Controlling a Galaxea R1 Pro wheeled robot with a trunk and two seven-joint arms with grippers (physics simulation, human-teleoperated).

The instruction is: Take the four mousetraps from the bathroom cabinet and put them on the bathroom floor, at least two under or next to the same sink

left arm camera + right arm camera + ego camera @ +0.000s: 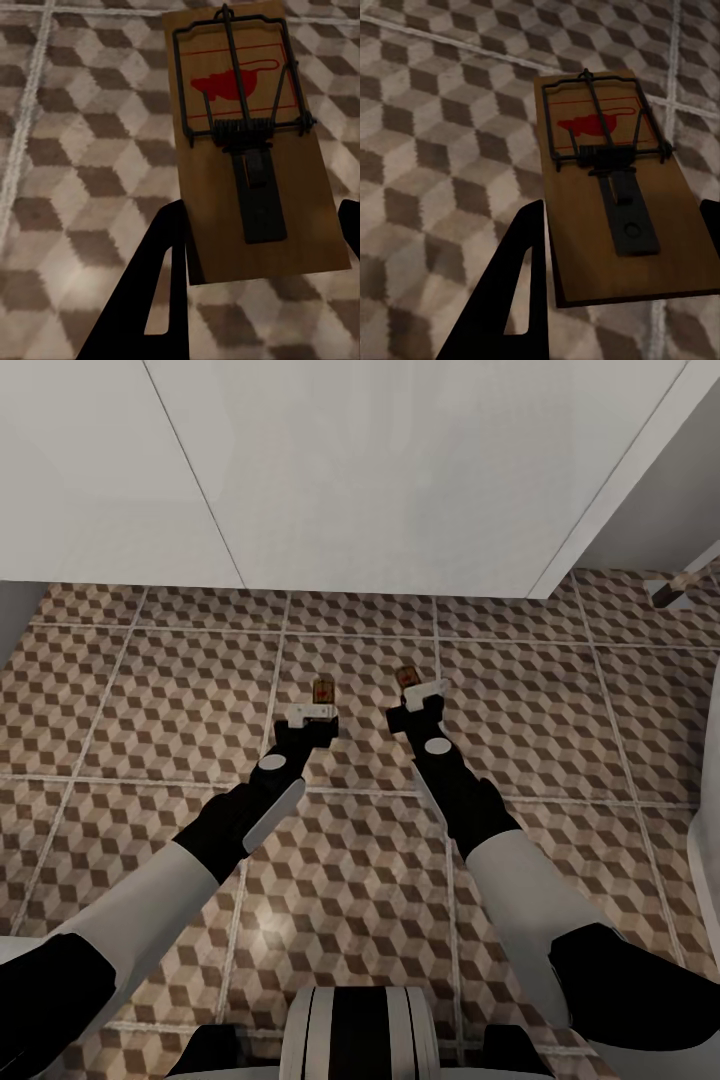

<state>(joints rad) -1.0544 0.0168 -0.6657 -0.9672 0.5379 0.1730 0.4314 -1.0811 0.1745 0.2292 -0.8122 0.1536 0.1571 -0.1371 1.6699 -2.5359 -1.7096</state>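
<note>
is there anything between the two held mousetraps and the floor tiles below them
Nothing visible. The left end effector holds one mousetrap and the right end effector holds another mousetrap; beneath both lies only bare bathroom floor, in front of the white vanity.

Both arms extended forward over bathroom floor (150, 690), left arm at left, right arm at right. Left gripper (318, 705) and right gripper (420, 695) placed side by side, near each other, apart. Left mousetrap (322, 688) held between jaws of left gripper, projecting ahead; right mousetrap (407, 677) held likewise in right gripper. Both traps above floor tiles. Vanity front (380, 470) set beyond grippers, across far edge of floor. Robot base (360, 1032) seen nearest, between arms.
</note>
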